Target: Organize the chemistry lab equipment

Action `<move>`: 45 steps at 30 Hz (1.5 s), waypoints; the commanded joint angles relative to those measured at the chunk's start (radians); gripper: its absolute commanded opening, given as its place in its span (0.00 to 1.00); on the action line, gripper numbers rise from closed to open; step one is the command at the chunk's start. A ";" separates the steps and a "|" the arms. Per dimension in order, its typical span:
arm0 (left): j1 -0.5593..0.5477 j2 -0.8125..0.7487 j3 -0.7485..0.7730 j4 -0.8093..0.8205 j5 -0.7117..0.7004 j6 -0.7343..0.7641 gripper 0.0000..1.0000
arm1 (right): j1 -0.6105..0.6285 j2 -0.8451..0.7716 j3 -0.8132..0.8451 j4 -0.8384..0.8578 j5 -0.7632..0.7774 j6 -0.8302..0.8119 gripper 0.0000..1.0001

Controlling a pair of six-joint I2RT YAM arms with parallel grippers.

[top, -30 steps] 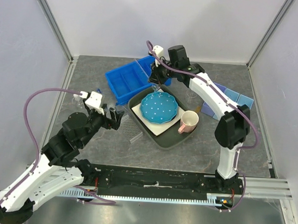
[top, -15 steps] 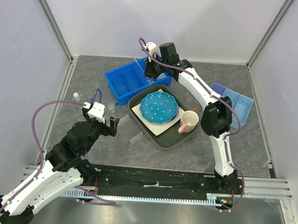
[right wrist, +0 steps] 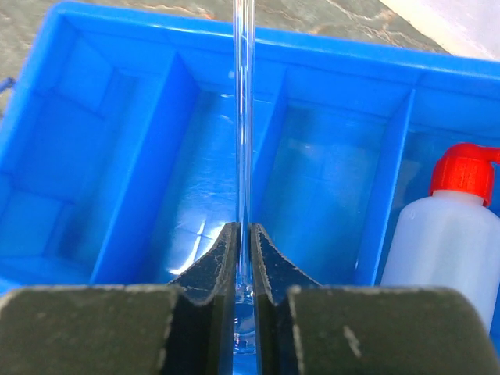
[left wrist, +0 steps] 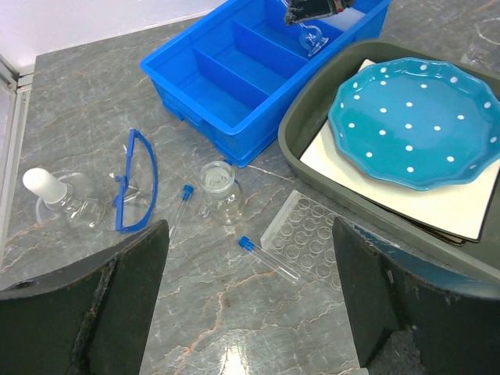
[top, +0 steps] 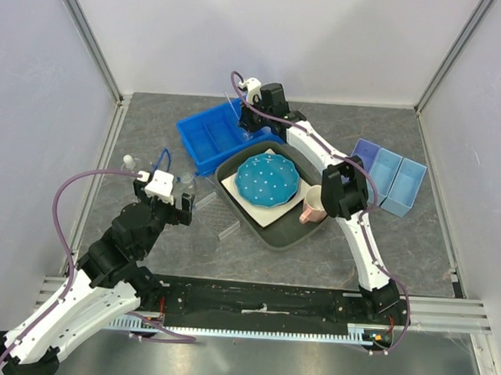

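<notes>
Grey worktop [top: 152, 132]; right pincer [right wrist: 243, 234] held thin glassware [right wrist: 244, 117] clamped over blue tray [right wrist: 137, 172] at 12 o'clock, likely depositing; next: lower, release. Left pincer [left wrist: 244, 258] stood apart.

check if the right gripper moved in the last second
Yes: the right gripper, holding a clear glass item, shifted left over the blue divided bin.

squeeze bottle [right wrist: 445, 242]: cut by right edge | glass tube [right wrist: 244, 117]: top past frame | tray [left wrist: 301, 125]: cut right
</notes>
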 commanded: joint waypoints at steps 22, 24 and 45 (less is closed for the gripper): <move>0.094 0.023 -0.008 0.067 0.074 0.035 0.91 | -0.013 -0.204 -0.066 0.034 0.005 -0.046 0.41; 0.096 0.022 -0.010 0.067 0.079 0.035 0.91 | -0.029 -0.316 -0.132 0.030 -0.026 -0.068 0.51; 0.096 0.040 -0.010 0.054 0.143 0.025 0.91 | -0.354 -0.710 -0.722 -0.144 0.043 -0.071 0.75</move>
